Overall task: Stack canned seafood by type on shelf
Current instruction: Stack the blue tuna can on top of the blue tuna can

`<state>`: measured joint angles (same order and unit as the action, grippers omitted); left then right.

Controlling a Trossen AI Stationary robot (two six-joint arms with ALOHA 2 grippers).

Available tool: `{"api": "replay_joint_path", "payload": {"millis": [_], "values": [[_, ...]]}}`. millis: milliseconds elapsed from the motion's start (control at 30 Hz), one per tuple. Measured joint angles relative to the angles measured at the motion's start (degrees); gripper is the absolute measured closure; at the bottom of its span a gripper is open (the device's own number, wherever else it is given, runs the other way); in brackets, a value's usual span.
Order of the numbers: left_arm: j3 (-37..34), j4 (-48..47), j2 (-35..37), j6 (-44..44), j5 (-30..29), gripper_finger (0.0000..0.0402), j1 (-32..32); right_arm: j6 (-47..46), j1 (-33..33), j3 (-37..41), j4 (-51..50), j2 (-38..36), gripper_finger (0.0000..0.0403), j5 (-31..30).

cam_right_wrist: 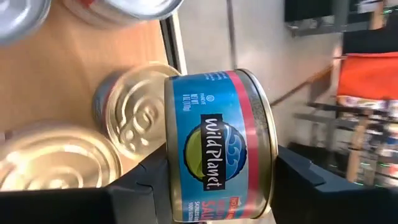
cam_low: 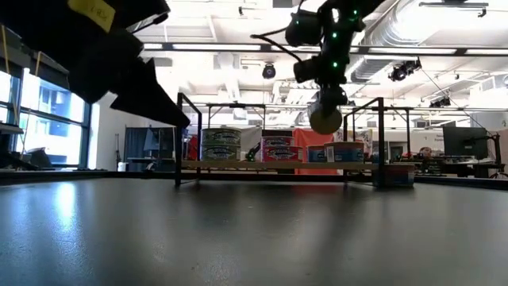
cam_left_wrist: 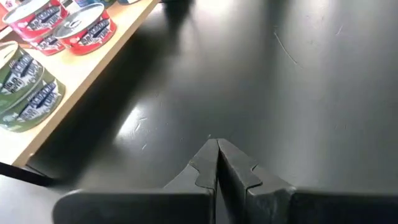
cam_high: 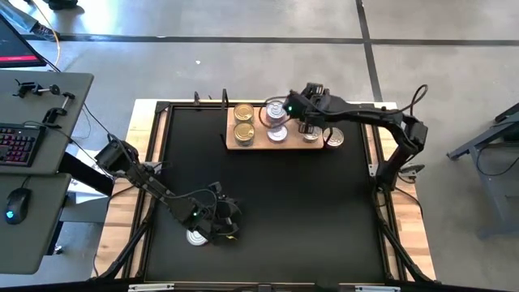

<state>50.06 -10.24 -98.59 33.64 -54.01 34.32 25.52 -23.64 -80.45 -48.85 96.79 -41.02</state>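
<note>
While the left gripper is idling with its fingers pressed together low over the black mat near a stray tin, the right gripper is holding a blue-labelled Wild Planet can on its side above the light-wood shelf. The placing step looks underway. Next, the can probably needs turning flat and lowering onto matching blue cans.

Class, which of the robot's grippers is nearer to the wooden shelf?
Right. The right gripper hangs directly over the shelf, holding a blue-labelled can. The left gripper, shut, sits low on the black mat, well away from it.
</note>
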Motion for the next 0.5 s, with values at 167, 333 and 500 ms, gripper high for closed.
{"api": "replay_joint_path", "payload": {"millis": [167, 333, 500], "values": [[-0.57, 1.58, 0.00, 0.29, -0.03, 0.0401, 0.31, 2.41, -2.44, 3.72, 9.13, 0.07, 0.0229, 2.02], [-0.57, 1.64, 0.00, 0.27, -0.07, 0.0401, 0.31, 6.48, -1.09, 10.52, 16.30, 0.18, 0.0229, -1.84], [-0.57, 2.43, 0.00, 0.23, -0.08, 0.0401, 0.29, 6.49, -0.59, 12.77, 15.86, -0.19, 0.0229, -2.95]]}}
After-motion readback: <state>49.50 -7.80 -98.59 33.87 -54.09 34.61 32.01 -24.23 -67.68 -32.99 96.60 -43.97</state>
